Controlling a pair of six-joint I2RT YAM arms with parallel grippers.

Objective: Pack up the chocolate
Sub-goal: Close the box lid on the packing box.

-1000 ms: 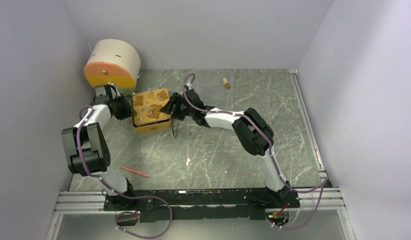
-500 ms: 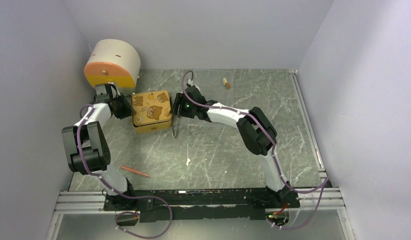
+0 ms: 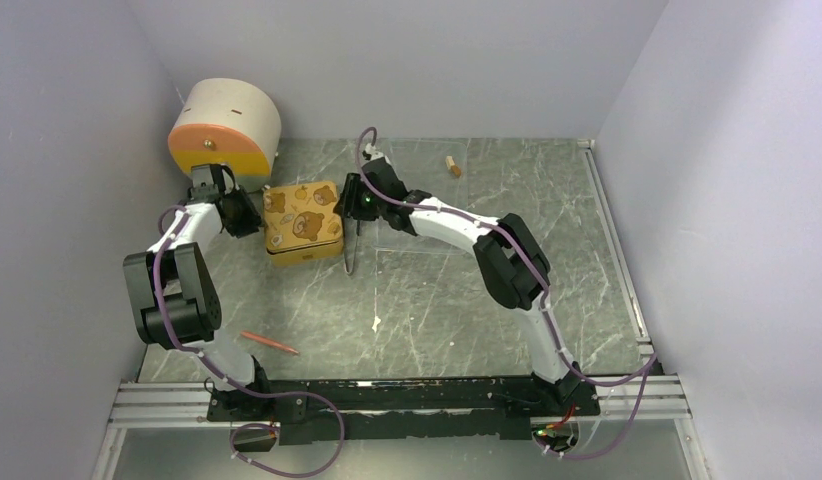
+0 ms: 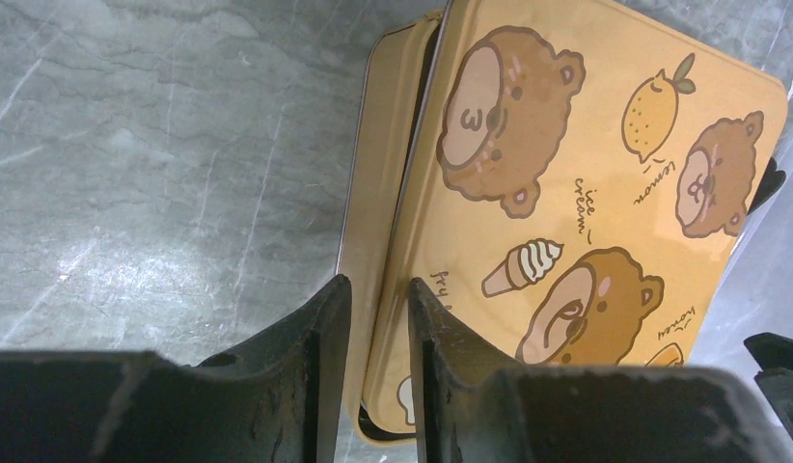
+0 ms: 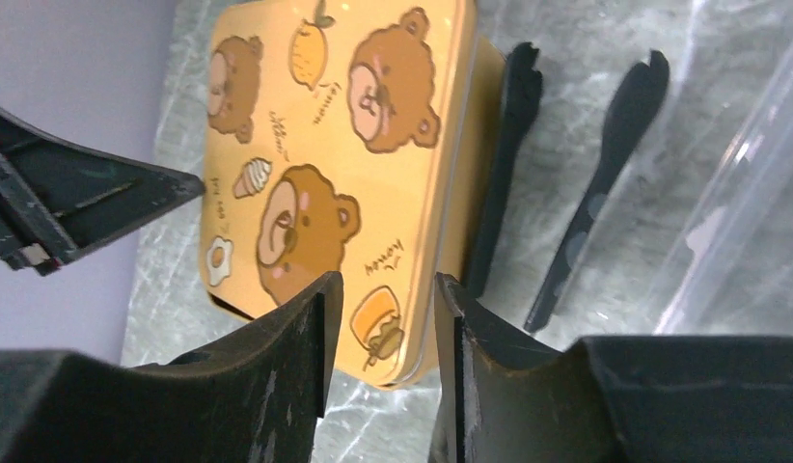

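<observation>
A: Change since a second ago?
B: For the right gripper (image 5: 383,285): shifted a little, still at the right edge of the tin (image 3: 303,222). Narrower jaws, slim gap, nothing clamped in it.
A: And the left gripper (image 4: 378,289)?
B: Same spot at the tin's left edge, barely moved. Slim gap too, in line with the tin rim; cannot tell whether pinched on it.
A: Meaning for the task?
B: Looks like lid down over the base. Slightly offset though, with a strip of base wall on show in the left wrist view, so probably not pressed home yet.
A: Chocolate location?
B: None surely in sight in any view. Presumably under the lid; no way to confirm.
A: Surface, near to far?
B: Red-orange pen (image 3: 269,343) near the left base, white speck (image 3: 375,323) mid-table, thin black tool (image 5: 504,174) just beside the tin's right wall. Far back and well apart, a small tan piece (image 3: 451,166), too small to identify. Cream-and-orange drum (image 3: 225,128) in the far left corner, just behind the tin.
A: Room?
B: Grey-green marbled table (image 3: 437,300), plain lilac walls (image 3: 437,60) on three sides.
</observation>
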